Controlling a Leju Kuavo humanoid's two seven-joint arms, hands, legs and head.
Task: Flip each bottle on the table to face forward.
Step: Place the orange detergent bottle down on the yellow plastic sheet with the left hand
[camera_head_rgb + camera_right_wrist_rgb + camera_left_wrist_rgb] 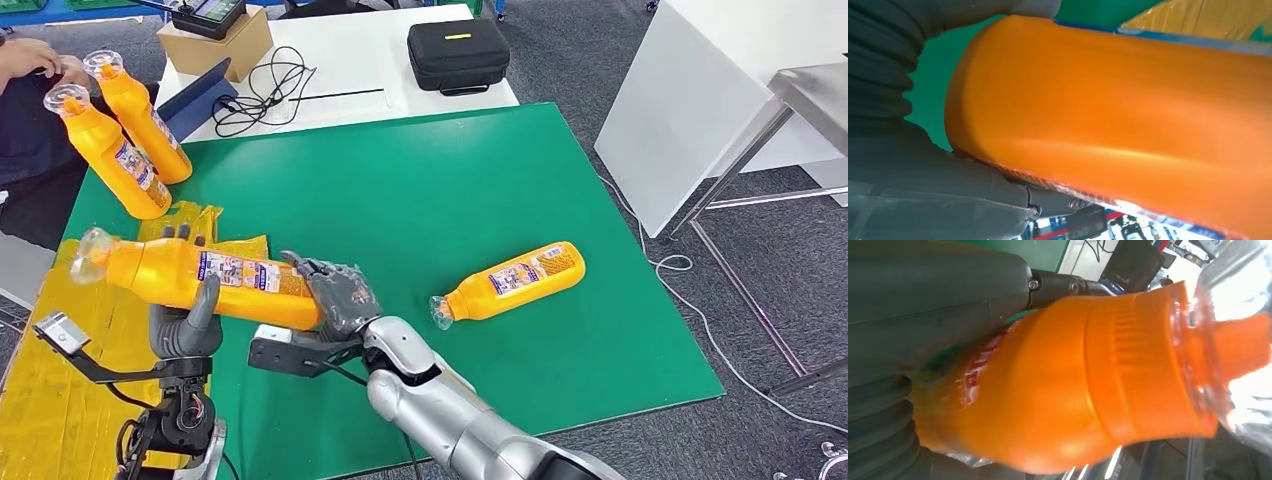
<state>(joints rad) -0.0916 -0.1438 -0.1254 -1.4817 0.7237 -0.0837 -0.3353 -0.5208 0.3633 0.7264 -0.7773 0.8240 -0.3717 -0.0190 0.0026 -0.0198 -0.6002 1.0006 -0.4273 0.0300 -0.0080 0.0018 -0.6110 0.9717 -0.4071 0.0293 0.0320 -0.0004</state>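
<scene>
An orange bottle [200, 275] with a clear cap and a printed label lies level in the air above the table's left front, cap to the left. My left hand [186, 325] grips it from below near the neck, and my right hand [340, 295] holds its base end. Up close, the left wrist view has the bottle's neck and cap [1128, 370], and the right wrist view has its base [1108, 120]. A second orange bottle [510, 282] lies on its side on the green mat [420, 190], label up, right of my right hand.
Two more orange bottles [125, 130] lean at the far left, with a person's hand [35, 55] beside them. Yellow wrapping [60, 400] covers the left front. A white table behind holds a black case [458, 55], cables [265, 90] and a cardboard box [215, 45].
</scene>
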